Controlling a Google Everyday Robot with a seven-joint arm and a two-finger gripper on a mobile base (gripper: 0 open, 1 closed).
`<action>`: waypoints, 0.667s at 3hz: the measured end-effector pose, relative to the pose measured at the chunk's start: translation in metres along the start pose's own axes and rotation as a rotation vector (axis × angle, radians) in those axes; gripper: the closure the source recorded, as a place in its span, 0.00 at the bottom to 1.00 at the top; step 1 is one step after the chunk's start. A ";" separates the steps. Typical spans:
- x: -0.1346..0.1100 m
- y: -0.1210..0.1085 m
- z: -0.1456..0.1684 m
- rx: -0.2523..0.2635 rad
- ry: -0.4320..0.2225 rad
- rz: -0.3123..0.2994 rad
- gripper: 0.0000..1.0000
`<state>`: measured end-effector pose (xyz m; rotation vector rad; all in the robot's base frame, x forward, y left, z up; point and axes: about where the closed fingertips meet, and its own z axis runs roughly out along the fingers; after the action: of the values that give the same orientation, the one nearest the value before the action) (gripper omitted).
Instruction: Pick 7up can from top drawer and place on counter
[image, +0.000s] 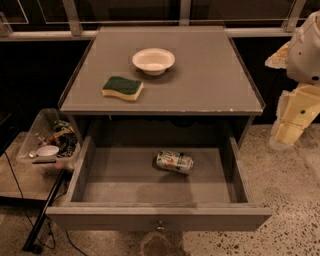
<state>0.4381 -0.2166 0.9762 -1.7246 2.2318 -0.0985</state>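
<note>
Lying on its side, the 7up can (174, 162) is down on the floor of the top drawer (160, 218), a touch right of the drawer's middle and nearer its back than its front panel. The can's silvery end points right, its green label is turned up, and nothing touches it. The drawer is pulled well out, with its flat grey front panel nearest the camera and the small metal knob (160, 226) at the centre of that panel.

Over to the gripper (292, 120): it hangs well off to the right of the drawer, beyond the drawer's right wall and higher than it, out over the speckled floor (295, 205). It shows as pale cream-yellow parts under the white arm housing (306, 47). Whether it is released or clenched, I cannot tell. It holds nothing I can make out, and it is well apart from the can.

Above and behind the drawer sits the counter (215, 85), a flat grey top with a chipped front edge. Two things rest on it: a white bowl (153, 60), upright, behind the drawer's middle, and a green-and-yellow sponge (122, 88), lying flat, nearer the drawer than the bowl and a little to its left. Bowl and sponge are near each other but not touching.

Left of the drawer, down on the floor, a clear plastic bin (35, 131) holds mixed clutter, a small white cup (48, 150) among it. A black rod (46, 215) slants along the floor by the drawer's front left corner.
</note>
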 end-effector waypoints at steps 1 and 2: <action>0.000 0.000 0.000 0.002 0.000 0.000 0.00; 0.000 -0.001 0.005 -0.002 -0.043 0.007 0.00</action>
<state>0.4407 -0.2161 0.9713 -1.7038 2.2078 -0.0569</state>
